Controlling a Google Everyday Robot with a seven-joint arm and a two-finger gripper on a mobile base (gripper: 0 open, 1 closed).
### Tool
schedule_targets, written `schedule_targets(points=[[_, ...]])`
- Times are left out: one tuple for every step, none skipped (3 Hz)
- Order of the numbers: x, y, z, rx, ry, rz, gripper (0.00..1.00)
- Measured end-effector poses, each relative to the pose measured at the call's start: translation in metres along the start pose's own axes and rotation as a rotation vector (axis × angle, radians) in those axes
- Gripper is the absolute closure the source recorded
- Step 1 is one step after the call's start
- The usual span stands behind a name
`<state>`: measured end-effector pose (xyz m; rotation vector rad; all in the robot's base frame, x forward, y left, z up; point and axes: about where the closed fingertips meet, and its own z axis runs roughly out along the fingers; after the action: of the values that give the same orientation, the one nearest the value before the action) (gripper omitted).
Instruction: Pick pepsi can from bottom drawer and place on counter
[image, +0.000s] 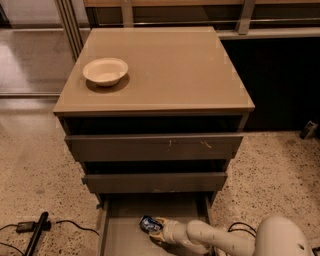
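The pepsi can (148, 223), dark blue with a silver end, lies tilted on the grey floor of the open bottom drawer (122, 237), near its middle. My gripper (156, 229) reaches in from the right, low inside the drawer, and is right at the can and touching it. My white arm (220, 241) runs off toward the bottom right. The tan counter (170, 65) tops the cabinet above.
A white bowl (105, 70) sits on the counter's left part. Two grey-fronted drawers (155, 146) (155, 182) overhang the bottom drawer's back. A black tool with a cable (35, 235) lies on the speckled floor at the left. A dark wall stands behind on the right.
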<state>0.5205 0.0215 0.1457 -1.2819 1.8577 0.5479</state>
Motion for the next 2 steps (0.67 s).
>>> schedule_targets(points=[[-0.004,-0.002,-0.014,0.002,-0.011,-0.002,1.00],[-0.009,-0.010,-0.044,0.002,-0.046,-0.001,1.00]])
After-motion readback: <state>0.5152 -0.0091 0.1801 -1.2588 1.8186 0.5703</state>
